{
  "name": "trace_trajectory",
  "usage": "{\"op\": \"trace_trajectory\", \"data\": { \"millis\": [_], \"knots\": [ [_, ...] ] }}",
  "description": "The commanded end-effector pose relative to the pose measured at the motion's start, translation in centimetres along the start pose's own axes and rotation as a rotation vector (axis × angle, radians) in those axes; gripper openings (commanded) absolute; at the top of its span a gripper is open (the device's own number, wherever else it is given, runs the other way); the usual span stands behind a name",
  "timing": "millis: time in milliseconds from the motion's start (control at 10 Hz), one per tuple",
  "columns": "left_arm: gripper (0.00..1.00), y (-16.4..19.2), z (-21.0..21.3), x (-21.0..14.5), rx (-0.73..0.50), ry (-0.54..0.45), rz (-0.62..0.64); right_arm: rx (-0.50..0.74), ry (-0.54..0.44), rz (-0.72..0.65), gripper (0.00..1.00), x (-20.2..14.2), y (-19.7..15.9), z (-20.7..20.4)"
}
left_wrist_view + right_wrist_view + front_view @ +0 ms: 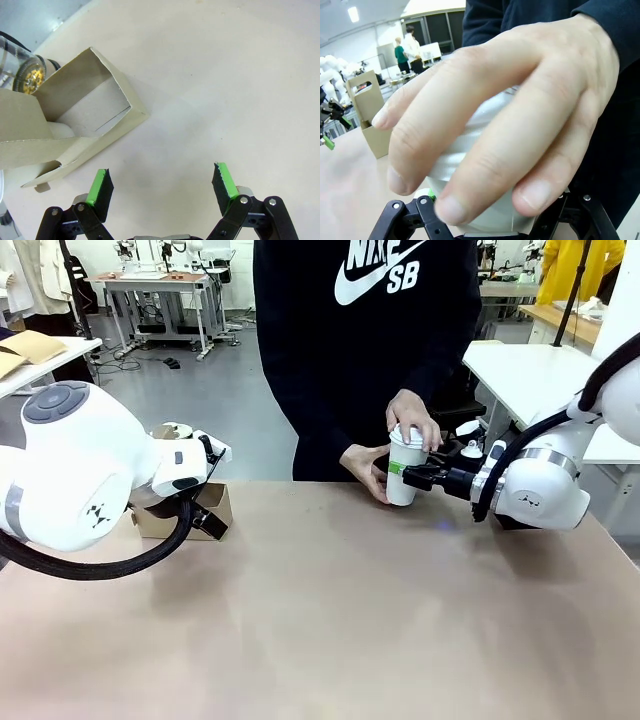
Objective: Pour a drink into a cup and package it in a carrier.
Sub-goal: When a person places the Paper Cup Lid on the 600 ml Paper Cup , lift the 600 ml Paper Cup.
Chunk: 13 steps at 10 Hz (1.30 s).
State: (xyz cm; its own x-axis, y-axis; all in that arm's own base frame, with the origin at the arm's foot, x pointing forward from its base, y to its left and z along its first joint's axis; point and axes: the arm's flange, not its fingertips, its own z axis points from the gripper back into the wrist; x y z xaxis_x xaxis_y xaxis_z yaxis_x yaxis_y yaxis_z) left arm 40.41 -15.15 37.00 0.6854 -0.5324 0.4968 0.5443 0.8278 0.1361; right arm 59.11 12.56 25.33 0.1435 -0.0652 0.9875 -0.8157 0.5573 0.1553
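Observation:
My right gripper (408,478) is shut on the white cup (404,468), which stands at the table's far edge. The person has one hand (412,418) over the cup's top and the other hand (364,470) against its side. In the right wrist view that hand (510,115) covers most of the cup (470,165). The brown cardboard carrier (220,500) sits at the far left, with my left gripper (205,518) beside it. That gripper (162,172) is open and holds nothing, just off the carrier (85,115). A glass vessel (20,75) shows beyond the carrier; the drink is hidden.
The person stands at the far side, right behind the cup. The tan tabletop (330,620) stretches bare between the two arms. A white table (530,370) stands behind my right arm. The carrier's handle panel (366,95) rises far left in the right wrist view.

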Motion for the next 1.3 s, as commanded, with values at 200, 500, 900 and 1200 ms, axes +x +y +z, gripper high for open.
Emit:
{"op": "trace_trajectory", "data": {
  "millis": [200, 500, 900, 1200],
  "knots": [
    [1.00, -0.03, 0.05, 0.00, -0.001, -0.001, -0.001, 0.005, -0.020, 0.004, 0.81, 0.92, 0.21, -0.37],
    [1.00, -0.03, 0.05, 0.00, -0.001, -0.001, -0.001, 0.005, -0.020, 0.004, 0.81, 0.92, 0.21, -0.37],
    [1.00, -0.03, 0.05, 0.00, -0.001, -0.001, -0.001, 0.005, -0.020, 0.004, 0.81, 0.92, 0.21, -0.37],
    [1.00, -0.03, 0.05, 0.00, -0.001, -0.001, -0.001, 0.005, -0.020, 0.004, 0.81, 0.92, 0.21, -0.37]
  ]
}}
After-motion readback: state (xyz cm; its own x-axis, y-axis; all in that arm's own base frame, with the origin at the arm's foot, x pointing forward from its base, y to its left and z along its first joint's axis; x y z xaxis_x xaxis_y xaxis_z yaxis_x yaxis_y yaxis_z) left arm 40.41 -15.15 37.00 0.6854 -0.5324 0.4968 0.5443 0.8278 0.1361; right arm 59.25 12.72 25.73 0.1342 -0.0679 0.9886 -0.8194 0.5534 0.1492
